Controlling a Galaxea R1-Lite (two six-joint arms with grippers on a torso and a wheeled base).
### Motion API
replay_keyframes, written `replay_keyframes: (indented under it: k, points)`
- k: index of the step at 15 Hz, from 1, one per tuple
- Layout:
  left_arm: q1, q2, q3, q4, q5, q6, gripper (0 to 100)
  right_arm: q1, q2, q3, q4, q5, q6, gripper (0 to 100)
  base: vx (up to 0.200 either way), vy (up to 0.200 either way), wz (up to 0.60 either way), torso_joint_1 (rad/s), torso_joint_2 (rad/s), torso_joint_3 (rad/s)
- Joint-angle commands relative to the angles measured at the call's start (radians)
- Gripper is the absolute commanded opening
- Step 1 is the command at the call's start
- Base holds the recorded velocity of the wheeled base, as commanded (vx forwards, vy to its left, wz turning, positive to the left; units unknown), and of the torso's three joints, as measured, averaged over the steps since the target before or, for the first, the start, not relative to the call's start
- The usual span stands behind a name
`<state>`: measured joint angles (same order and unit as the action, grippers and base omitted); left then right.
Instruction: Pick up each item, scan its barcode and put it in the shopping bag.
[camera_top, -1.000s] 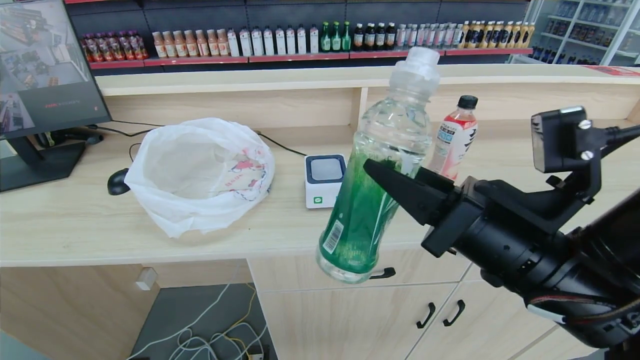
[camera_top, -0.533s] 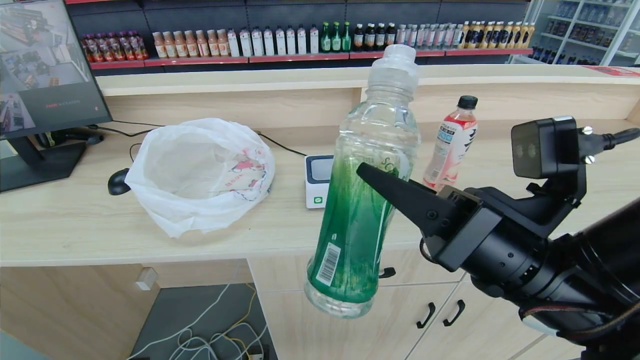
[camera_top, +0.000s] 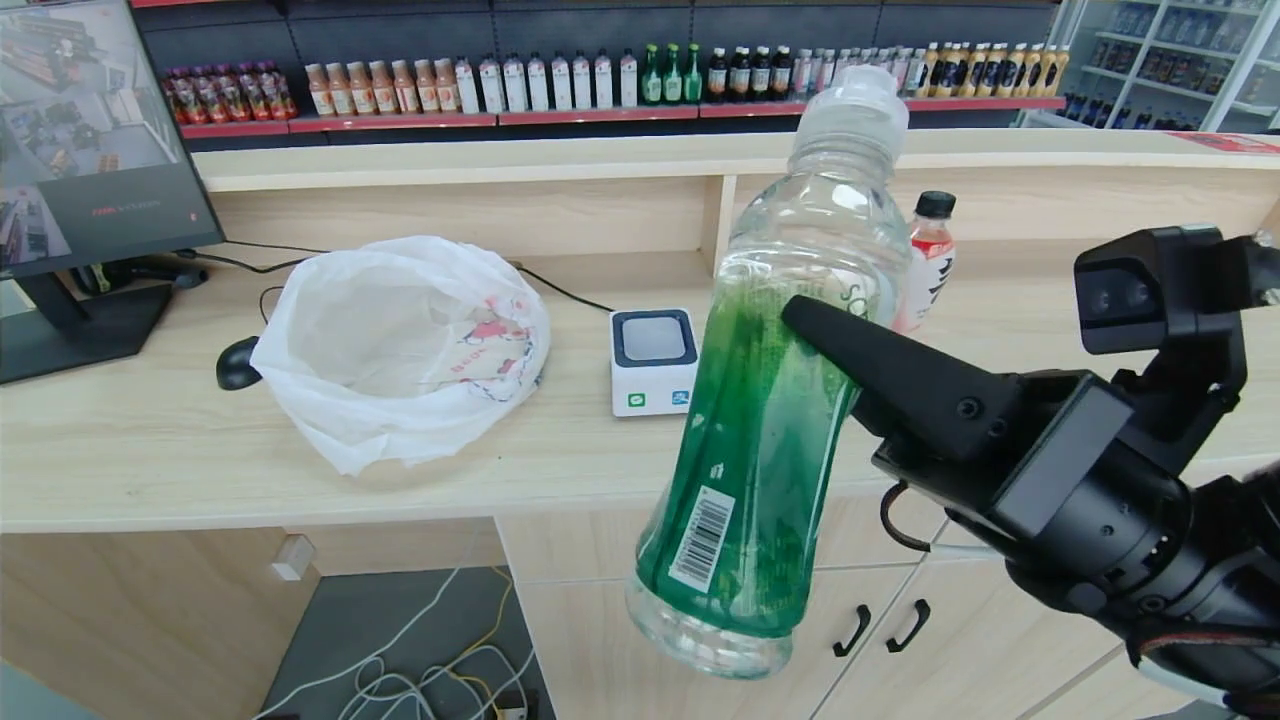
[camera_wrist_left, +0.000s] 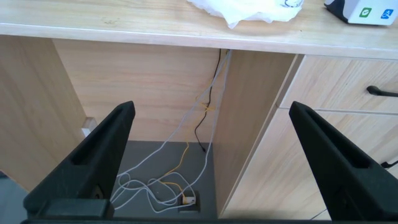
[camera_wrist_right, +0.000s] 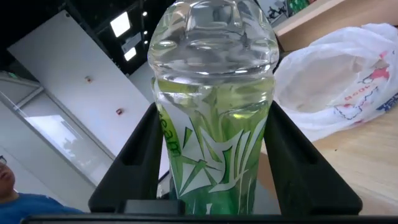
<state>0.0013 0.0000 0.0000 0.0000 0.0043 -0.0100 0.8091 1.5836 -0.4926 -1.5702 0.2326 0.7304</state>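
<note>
Caught partway through what looks like the first item. Pinching a green bottle (camera_top: 770, 400) around its middle between the jaws of the right gripper (camera_wrist_right: 212, 134). Held aloft in front of the worktop (camera_top: 150, 450) edge, tilted, cap high and base low.

Barcode (camera_top: 702, 540) turned toward the head camera, not toward the scanner (camera_top: 652, 360) on the worktop beyond, well apart from the bottle. Judged not yet scanned, though impossible to confirm from these views.

Shopping bag (camera_top: 400, 345) standing open-mouthed on the worktop, to the robot's left of the scanner. Nothing discernible inside, but hard to see the bottom past the crumpled folds.

Pink bottle (camera_top: 928, 262) upright on the worktop farther back, untouched.

Left gripper (camera_wrist_left: 210, 111) held low, in front of the worktop and just above the height of its top, jaws spread wide with nothing between them.

Left to do, on this reading: turn the barcode to the scanner window, drop the green bottle into the shopping bag, then lift, scan and bag the pink bottle.

Hidden or unclear:
- Far jaw of the right gripper concealed behind the green bottle in the head view; both seen flanking the bottle from the wrist.
- Most of the pink bottle's body masked by the green one.
- No telling whether the scanner is lit or has registered anything.
- No telling whether more items wait past the picture's edge.
</note>
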Motion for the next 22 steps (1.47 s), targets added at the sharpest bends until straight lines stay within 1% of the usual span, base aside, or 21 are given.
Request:
replay_keyframes:
  k: [1,7,11,22]
  points:
    - [0.0,0.0,0.0,0.0,0.0,-0.001,100,0.001,-0.02,0.003,-0.001,0.001,0.015,0,0.0,0.0,0.0,0.0,0.0,0.0]
    - [0.0,0.0,0.0,0.0,0.0,-0.001,100,0.001,-0.042,0.014,-0.001,0.001,0.072,0,0.0,0.0,0.0,0.0,0.0,0.0]
    - [0.0,0.0,0.0,0.0,0.0,-0.001,100,0.001,-0.085,0.055,-0.001,0.001,0.129,0,0.0,0.0,0.0,0.0,0.0,0.0]
    - [0.0,0.0,0.0,0.0,0.0,-0.001,100,0.001,-0.088,0.06,-0.001,0.001,0.138,0,0.0,0.0,0.0,0.0,0.0,0.0]
